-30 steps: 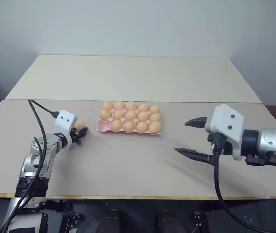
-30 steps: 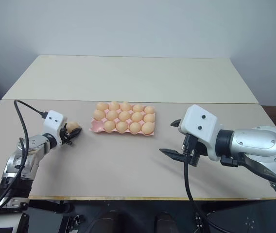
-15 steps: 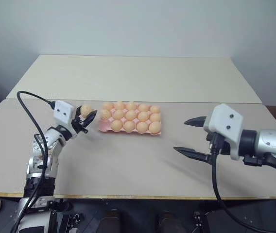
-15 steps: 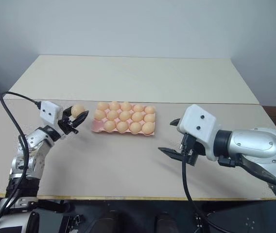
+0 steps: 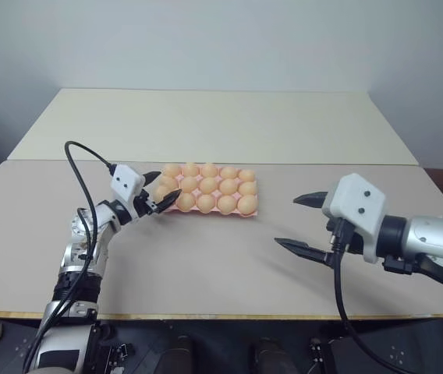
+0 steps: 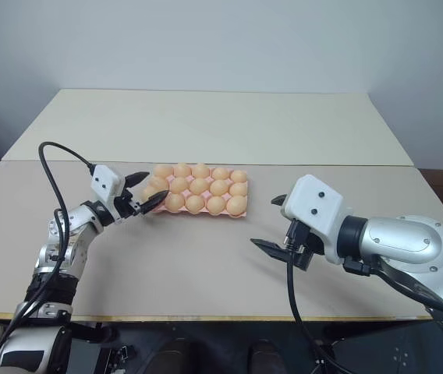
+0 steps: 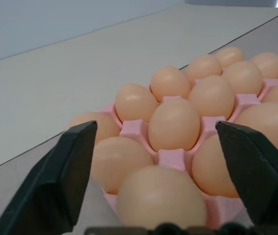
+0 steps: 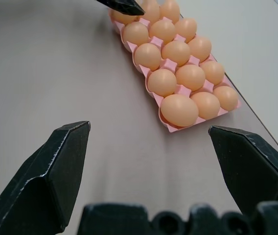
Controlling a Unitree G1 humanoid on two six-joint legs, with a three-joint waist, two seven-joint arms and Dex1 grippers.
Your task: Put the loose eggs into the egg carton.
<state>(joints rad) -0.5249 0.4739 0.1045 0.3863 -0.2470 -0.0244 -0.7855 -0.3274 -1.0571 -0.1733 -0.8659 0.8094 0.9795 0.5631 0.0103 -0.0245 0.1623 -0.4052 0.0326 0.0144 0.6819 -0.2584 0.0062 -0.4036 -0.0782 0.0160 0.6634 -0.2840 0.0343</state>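
since a second ago our left gripper (image 5: 161, 192) has swung from the bare table beside the tray to the left end of the egg carton (image 5: 163, 206), and the egg it pinched then now sits low between its fingers, which are spread wide to either side of it. in the left wrist view that egg (image 7: 161, 198) lies at the near corner of the pink tray, apparently settled in its cup, so we judge this the release step of a placement. outward, every cup we can see in the carton holds an egg, three rows of five, and we see no loose eggs on the table (image 5: 206, 257). our right gripper (image 5: 306, 224) hangs spread and empty, well apart from the tray's right end. next we need to draw the left fingers straight back without nudging the corner egg. there is open table behind and to the left for that; the tray's scalloped rim sits just under the fingertips.
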